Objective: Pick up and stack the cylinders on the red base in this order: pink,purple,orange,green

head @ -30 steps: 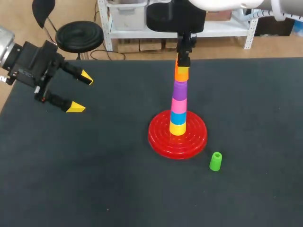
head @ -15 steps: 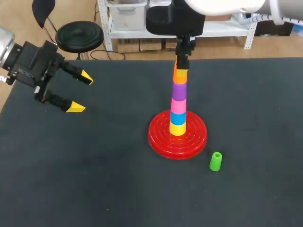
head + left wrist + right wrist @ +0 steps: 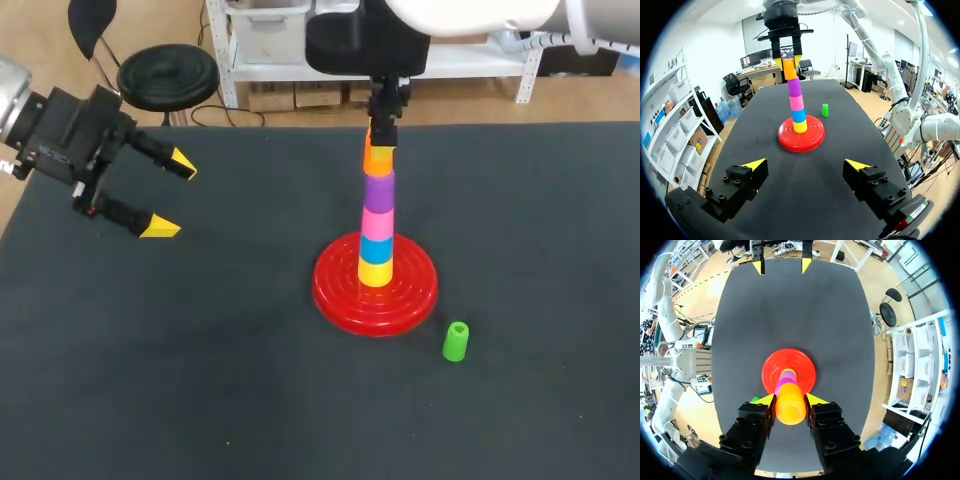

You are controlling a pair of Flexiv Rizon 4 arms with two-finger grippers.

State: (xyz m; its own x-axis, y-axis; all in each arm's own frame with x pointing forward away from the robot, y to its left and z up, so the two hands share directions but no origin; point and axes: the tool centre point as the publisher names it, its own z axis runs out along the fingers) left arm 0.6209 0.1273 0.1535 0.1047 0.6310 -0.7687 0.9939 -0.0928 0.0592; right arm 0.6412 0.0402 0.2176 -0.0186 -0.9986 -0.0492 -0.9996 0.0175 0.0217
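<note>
Orange cylinder [image 3: 380,157] tops purple [image 3: 378,187] and pink [image 3: 377,219] over the red base [image 3: 335,295], with my right pincer [image 3: 790,400] clamped on it; release pending. Green cylinder [image 3: 455,341] lies on the counter beside the base, unstacked. Left pincer [image 3: 172,196] wide, empty, near the counter's left edge.

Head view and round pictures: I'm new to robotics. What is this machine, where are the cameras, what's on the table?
Two robot arms work at a table. The head view looks down from above; each round picture comes from a camera on one arm's wrist. A red base carries a stack of yellow, blue, pink and purple cylinders; a green cylinder sits beside it. The right gripper holds an orange cylinder just above the stack. The left gripper is open, empty.
</note>
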